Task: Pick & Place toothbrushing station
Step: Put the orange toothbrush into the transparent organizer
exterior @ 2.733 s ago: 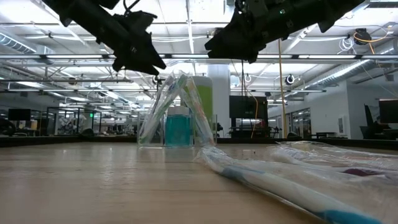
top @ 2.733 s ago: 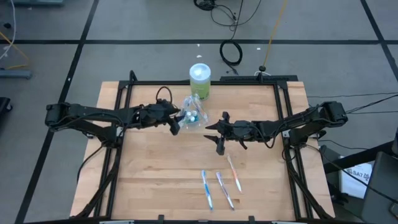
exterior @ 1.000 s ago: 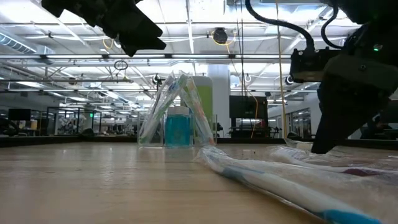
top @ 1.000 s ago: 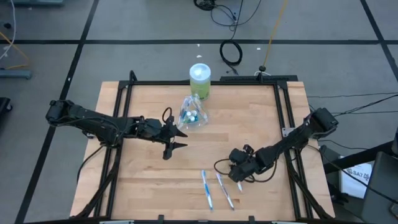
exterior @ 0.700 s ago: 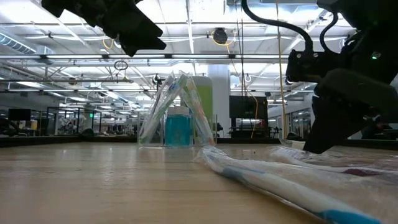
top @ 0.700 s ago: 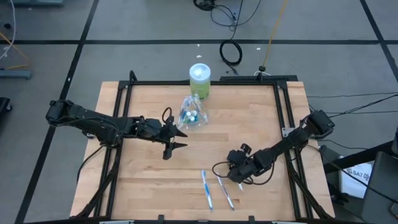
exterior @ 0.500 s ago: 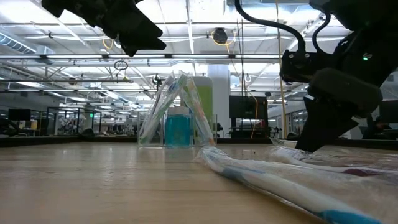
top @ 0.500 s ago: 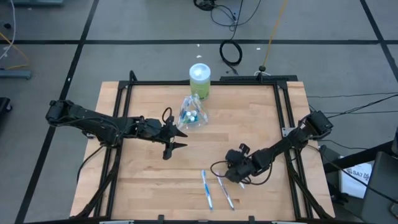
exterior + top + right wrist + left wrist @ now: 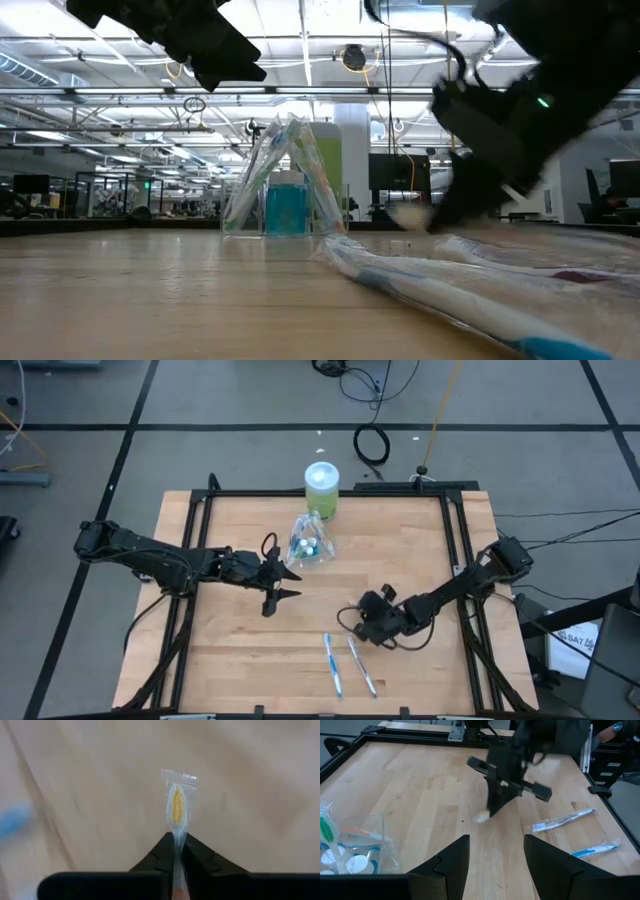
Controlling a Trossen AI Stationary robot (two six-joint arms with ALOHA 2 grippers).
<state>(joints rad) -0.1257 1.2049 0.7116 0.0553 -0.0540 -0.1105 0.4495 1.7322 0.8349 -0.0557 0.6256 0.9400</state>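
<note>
**Operator:** Which step are you seeing right now?

**Spotter:** You're in the pick. Your right hand [image 9: 176, 851] has its fingers pinched together on a wrapped toothbrush [image 9: 176, 807], the one with the yellow-orange head, which sticks out just ahead of the fingertips. In the high view that hand [image 9: 372, 622] sits over the near-middle of the desk [image 9: 240, 650], close beside the two blue toothbrushes [image 9: 347, 663] lying loose on the wood.

**Operator:** And the station itself?

**Spotter:** The clear cup [image 9: 307, 546] stands toward the far side of the desk, just in front of the green container [image 9: 322, 489], with brushes and white-capped bottles of teal liquid in it. It's well apart from your right hand.

**Operator:** The left side?

**Spotter:** Your left hand [image 9: 280, 587] waits beside the cup on its near-left side, fingers spread apart, holding nothing.

**Operator:** What does the next move ask of me?

**Spotter:** As I judge it, lift clear of the desk without dragging the wrapper, carry the brush across to the cup, and tip it so it drops in among the others. Watch that the slim grip doesn't let the brush swivel, and give the left hand room as you come in.
</note>
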